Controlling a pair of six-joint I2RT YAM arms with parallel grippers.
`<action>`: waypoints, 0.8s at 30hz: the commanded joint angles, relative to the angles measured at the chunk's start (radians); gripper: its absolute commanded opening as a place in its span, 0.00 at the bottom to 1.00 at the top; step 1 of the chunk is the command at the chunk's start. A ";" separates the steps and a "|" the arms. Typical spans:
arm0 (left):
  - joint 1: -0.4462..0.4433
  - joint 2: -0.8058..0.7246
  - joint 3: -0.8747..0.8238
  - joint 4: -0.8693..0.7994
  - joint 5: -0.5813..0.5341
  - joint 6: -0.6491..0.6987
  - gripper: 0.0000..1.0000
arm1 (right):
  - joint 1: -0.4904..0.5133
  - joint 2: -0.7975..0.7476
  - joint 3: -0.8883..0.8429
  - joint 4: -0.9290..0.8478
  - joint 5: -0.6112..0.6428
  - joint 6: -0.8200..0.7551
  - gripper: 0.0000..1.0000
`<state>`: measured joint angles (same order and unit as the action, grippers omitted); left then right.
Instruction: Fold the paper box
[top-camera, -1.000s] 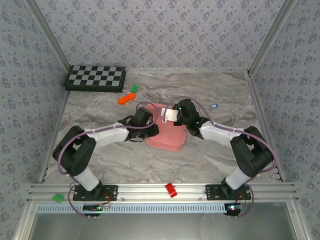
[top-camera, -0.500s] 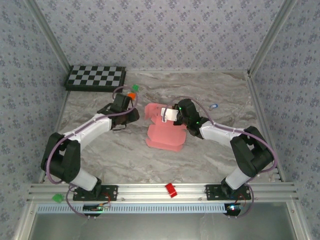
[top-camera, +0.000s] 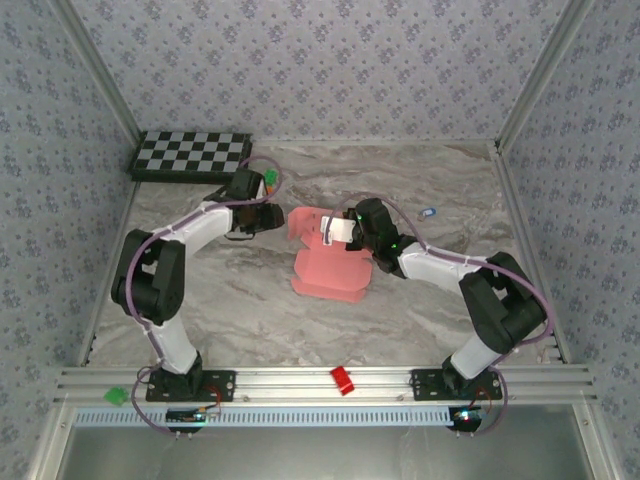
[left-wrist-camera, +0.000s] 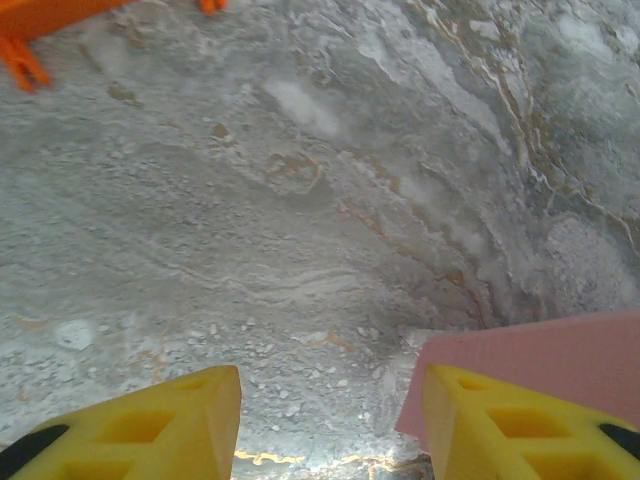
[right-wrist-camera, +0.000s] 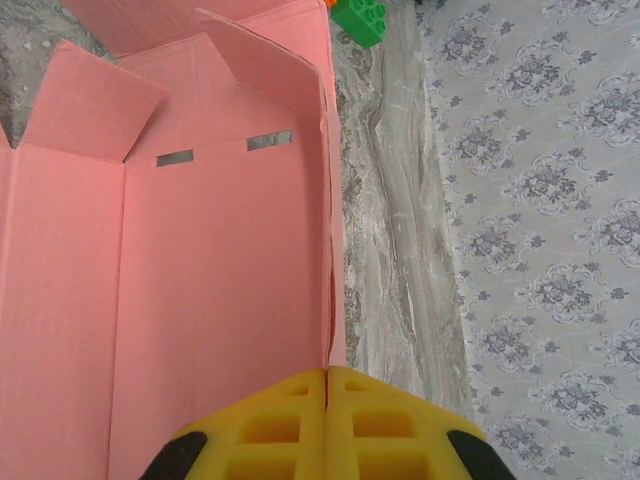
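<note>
The paper box (top-camera: 330, 265) is a pink card sheet lying partly folded mid-table, with a flap raised at its far left corner. My right gripper (top-camera: 342, 229) is shut on the box's upright far wall; in the right wrist view the right gripper (right-wrist-camera: 328, 378) pinches the wall's thin edge, with the box's floor (right-wrist-camera: 200, 290) and its flaps spread to the left. My left gripper (top-camera: 277, 216) hovers just left of the raised flap, open. In the left wrist view the left gripper (left-wrist-camera: 330, 430) has bare table between its fingers, and a corner of the box (left-wrist-camera: 570, 355) lies by the right finger.
A checkerboard (top-camera: 190, 157) lies at the far left. A green brick (top-camera: 270, 178) and an orange piece (left-wrist-camera: 30, 25) sit near the left gripper. A small blue item (top-camera: 428, 213) lies at the right. A red block (top-camera: 342, 380) rests on the front rail.
My left gripper left the box's left side, swung out to the far left and opened. The box's far-left flap now stands free. The right gripper kept its grip.
</note>
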<state>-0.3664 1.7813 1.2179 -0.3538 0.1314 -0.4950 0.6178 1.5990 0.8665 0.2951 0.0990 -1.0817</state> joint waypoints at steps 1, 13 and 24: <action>-0.002 0.023 0.038 -0.036 0.074 0.061 0.50 | 0.005 0.017 0.009 0.018 0.013 -0.017 0.00; -0.006 0.060 0.040 0.009 0.222 0.137 0.46 | 0.003 0.029 0.010 0.022 0.017 -0.012 0.00; -0.016 0.064 0.011 0.062 0.307 0.174 0.45 | 0.004 0.038 0.014 0.027 0.023 -0.012 0.00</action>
<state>-0.3759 1.8389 1.2354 -0.3176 0.3908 -0.3508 0.6178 1.6222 0.8665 0.3119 0.1101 -1.0824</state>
